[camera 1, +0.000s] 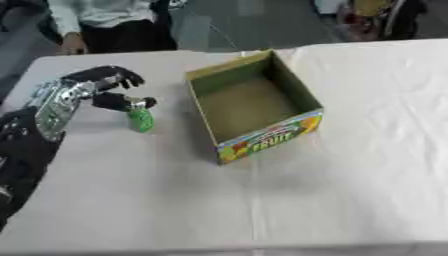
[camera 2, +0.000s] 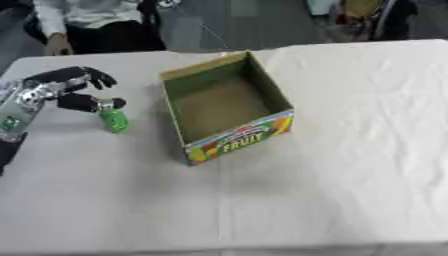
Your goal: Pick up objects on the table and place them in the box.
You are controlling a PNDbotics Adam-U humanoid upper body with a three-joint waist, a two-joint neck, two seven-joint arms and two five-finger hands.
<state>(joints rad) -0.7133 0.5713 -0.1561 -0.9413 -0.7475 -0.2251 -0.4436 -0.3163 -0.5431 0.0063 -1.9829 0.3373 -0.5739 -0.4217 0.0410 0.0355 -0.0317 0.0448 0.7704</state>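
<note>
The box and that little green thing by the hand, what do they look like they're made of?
The box looks like printed cardboard: thin, straight walls, dull brownish-green inside, colourful fruit print on the front. The green object looks like smooth plastic with a slight sheen, perhaps a small bottle; too blurred to be sure. The left hand is open by its top.

A matt white cloth (camera 1: 350,150) covers the table. On it stands a cardboard box (camera 1: 254,102), dull inside, with glossy print outside. Left of the box, the left hand (camera 1: 101,87) looks black plastic with shiny silver metal.
</note>
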